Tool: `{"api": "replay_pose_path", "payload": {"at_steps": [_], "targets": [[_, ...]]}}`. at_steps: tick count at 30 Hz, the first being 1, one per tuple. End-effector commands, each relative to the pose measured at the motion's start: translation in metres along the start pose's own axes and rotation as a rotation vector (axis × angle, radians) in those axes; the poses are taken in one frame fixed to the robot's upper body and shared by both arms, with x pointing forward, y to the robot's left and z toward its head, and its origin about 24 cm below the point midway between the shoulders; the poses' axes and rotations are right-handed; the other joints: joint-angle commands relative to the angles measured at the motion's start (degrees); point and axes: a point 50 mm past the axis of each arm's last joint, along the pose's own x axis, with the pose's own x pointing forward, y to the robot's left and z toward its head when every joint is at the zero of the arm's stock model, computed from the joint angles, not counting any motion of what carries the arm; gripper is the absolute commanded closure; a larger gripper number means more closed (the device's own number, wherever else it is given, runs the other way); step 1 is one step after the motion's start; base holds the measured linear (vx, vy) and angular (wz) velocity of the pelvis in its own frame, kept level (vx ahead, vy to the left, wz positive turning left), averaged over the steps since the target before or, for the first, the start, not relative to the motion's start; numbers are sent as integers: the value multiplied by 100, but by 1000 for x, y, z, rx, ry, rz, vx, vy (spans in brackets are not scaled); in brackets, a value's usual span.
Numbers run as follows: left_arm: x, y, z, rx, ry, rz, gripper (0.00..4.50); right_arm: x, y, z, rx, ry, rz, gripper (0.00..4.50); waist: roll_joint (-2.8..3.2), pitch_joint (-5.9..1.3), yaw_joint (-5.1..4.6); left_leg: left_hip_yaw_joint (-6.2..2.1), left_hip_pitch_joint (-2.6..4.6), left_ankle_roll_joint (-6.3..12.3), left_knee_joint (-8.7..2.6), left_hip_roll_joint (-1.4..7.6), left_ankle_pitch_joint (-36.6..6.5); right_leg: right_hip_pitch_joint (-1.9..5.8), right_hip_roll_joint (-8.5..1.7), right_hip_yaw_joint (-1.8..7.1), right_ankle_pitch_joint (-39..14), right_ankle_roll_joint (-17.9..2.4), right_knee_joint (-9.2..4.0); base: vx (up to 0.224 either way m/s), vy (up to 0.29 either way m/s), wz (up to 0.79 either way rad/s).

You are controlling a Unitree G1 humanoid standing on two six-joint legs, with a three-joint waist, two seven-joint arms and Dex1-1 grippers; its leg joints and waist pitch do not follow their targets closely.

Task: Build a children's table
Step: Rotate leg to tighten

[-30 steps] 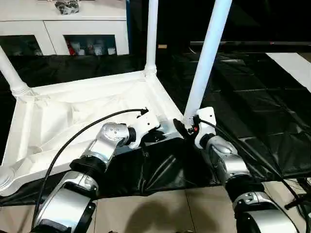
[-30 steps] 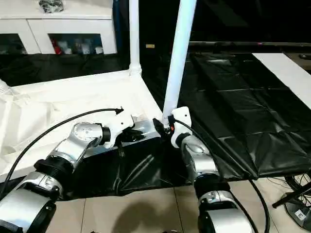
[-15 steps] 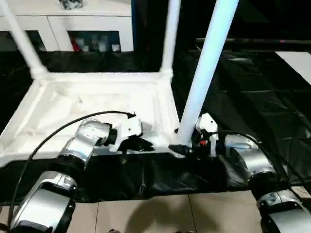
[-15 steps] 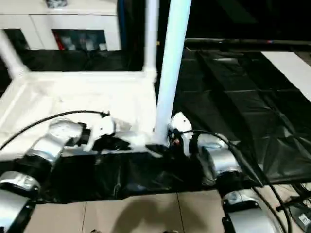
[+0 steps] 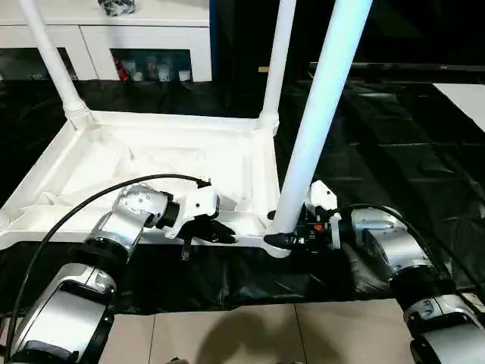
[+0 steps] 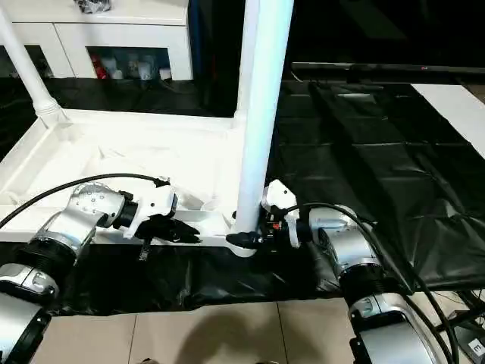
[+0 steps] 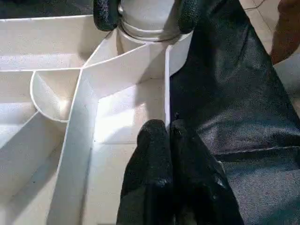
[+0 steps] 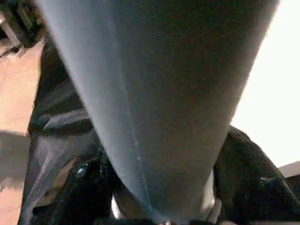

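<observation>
The children's table lies upside down on the black-draped table, its ribbed tabletop [image 5: 151, 163] facing up. Three white legs stand in its corner sockets: back left [image 5: 53, 64], back right [image 5: 280, 61] and near right [image 5: 318, 129]. My right gripper [image 5: 283, 233] reaches in from the right, its black fingers [image 7: 105, 14] closed on either side of the near right leg's base. My left gripper [image 7: 166, 136] is shut, its fingertips pinching the thin near rim [image 7: 166, 84] of the tabletop just left of that corner.
A white glass-door cabinet [image 5: 144, 45] stands behind the table. The black drape [image 5: 394, 152] spreads in folds to the right. Its front edge drops to a tiled floor [image 5: 227, 334] close to my forearms. A black cable [image 5: 83, 208] arcs over my left arm.
The tabletop has swung round so that its near edge lies square to me. My right gripper has come round to the leg's right side and closed in on its base. The camera shifted too.
</observation>
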Motion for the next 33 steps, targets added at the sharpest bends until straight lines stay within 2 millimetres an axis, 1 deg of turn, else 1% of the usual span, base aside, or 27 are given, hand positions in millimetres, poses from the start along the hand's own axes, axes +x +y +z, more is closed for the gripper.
{"api": "replay_pose_path", "payload": {"at_steps": [1,2,3,4,5,6,7,8,9,10,12,13,14,15,16,18,21,22,23,24,25,27,28,29,30,31,33], "targets": [[7,12,8,0,12,145,450,21,10,-6,44,-17,-3,204,2,-315,-4,-48,35,256,-355,191,-1448,276,-330,289,-1848,-1114,-376,0,0,0],[11,13,8,-5,18,167,450,22,8,-7,52,-27,-53,204,-3,-302,-5,-58,73,190,-358,176,-1645,253,-337,276,-2242,-1016,-425,0,0,0],[19,13,12,-24,-2,196,450,26,4,-8,59,-46,-165,205,-8,-296,-21,-62,70,158,-362,175,-1698,249,-339,283,-2378,-966,-439,0,0,0],[27,13,15,-40,-22,212,450,29,0,-9,72,-62,-251,205,-4,-288,-43,-76,103,77,-362,172,-1799,211,-361,288,-2645,-890,-476,0,0,0],[31,13,17,-49,-37,218,450,30,-2,-10,80,-71,-299,205,-11,-282,-82,-96,100,14,-369,159,-1874,209,-363,276,-2877,-796,-502,0,0,0],[41,12,21,-54,-49,237,450,34,-4,-12,97,-78,-385,205,19,-284,-94,-114,94,3,-376,148,-1893,222,-363,261,-2973,-744,-514,0,0,0],[42,11,21,-54,-49,237,450,35,-4,-12,100,-79,-391,205,0,-282,-138,-122,77,-6,-383,145,-1920,222,-351,249,-3056,-653,-540,0,0,0],[58,6,27,-41,-66,237,450,44,-5,-13,144,-96,-486,205,18,-280,-164,-126,89,17,-382,145,-2019,203,-347,246,-3091,-617,-568,0,0,0],[63,5,28,-41,-71,237,450,47,-5,-13,158,-98,-513,205,42,-283,-199,-136,92,10,-378,139,-2101,197,-340,244,-3049,-640,-560,0,0,0],[73,2,31,-41,-83,238,450,56,-5,-11,171,-108,-563,205,33,-283,-222,-134,85,12,-379,139,-2138,189,-338,245,-3041,-647,-567,0,0,0],[78,0,33,-41,-86,244,450,62,-5,-8,173,-114,-595,205,21,-287,-255,-143,70,43,-372,123,-2220,200,-330,226,-3104,-614,-574,0,0,0],[81,0,33,-41,-85,247,450,65,-5,-6,174,-116,-611,205,45,-288,-266,-136,75,61,-372,124,-2238,181,-328,239,-3065,-609,-587,0,0,0],[84,-1,34,-34,-79,251,450,68,-6,-3,167,-117,-640,171,29,-289,-265,-132,78,98,-360,111,-2255,176,-330,235,-3098,-584,-589,0,0,0],[85,-2,34,-25,-76,254,450,70,-7,-1,153,-121,-654,171,29,-289,-265,-132,78,98,-360,111,-2255,176,-330,235,-3098,-584,-589,0,0,0],[84,-1,34,-23,-74,257,450,70,-8,4,127,-136,-653,151,31,-284,-271,-131,88,111,-359,107,-2284,161,-328,230,-3179,-564,-607,0,0,0],[81,0,34,-21,-74,263,450,67,-9,7,137,-176,-629,129,15,-291,-266,-131,70,140,-361,107,-2245,178,-329,226,-3167,-542,-604,0,0,0],[70,4,31,1,-67,256,450,57,-11,6,94,-166,-572,109,13,-298,-261,-135,46,195,-374,126,-2200,199,-325,241,-2969,-587,-575,0,0,0],[63,5,28,16,-59,244,450,51,-11,4,53,-149,-529,100,6,-300,-259,-124,46,218,-373,132,-2170,195,-322,253,-2827,-642,-563,0,0,0],[56,5,25,26,-57,220,450,45,-10,3,23,-132,-467,100,12,-310,-242,-126,32,249,-372,136,-2132,214,-331,255,-2695,-696,-542,0,0,0],[56,5,25,26,-57,219,450,45,-10,3,22,-131,-465,100,7,-312,-246,-117,24,266,-369,139,-2099,217,-328,266,-2600,-729,-528,0,0,0],[53,5,25,28,-57,210,450,43,-9,2,16,-126,-442,100,3,-329,-232,-103,9,310,-364,142,-1925,242,-330,284,-2237,-867,-477,0,0,0],[45,4,22,33,-59,170,450,36,-7,2,-23,-113,-362,100,0,-344,-210,-83,22,355,-345,142,-1774,249,-329,297,-1944,-1000,-442,0,0,0],[40,4,20,38,-56,150,450,32,-6,2,-44,-101,-309,100,7,-346,-196,-68,20,402,-339,149,-1631,255,-323,303,-1667,-1130,-408,0,0,0],[35,3,17,42,-50,122,450,28,-4,1,-59,-89,-253,100,3,-371,-162,-61,-10,479,-326,138,-1402,320,-309,286,-1352,-1200,-354,0,0,0],[30,2,15,44,-43,101,450,25,-2,1,-67,-78,-206,100,14,-373,-144,-47,-23,575,-315,162,-1196,324,-303,288,-1014,-1289,-307,0,0,0],[25,2,12,45,-31,81,450,22,0,0,-65,-64,-141,100,5,-380,-131,-39,-28,651,-304,170,-1077,334,-299,284,-804,-1372,-275,0,0,0],[20,2,10,45,-20,72,450,19,3,-2,-61,-42,-82,100,-2,-379,-120,-36,-25,685,-301,177,-1024,337,-300,284,-703,-1422,-257,0,0,0]]}}
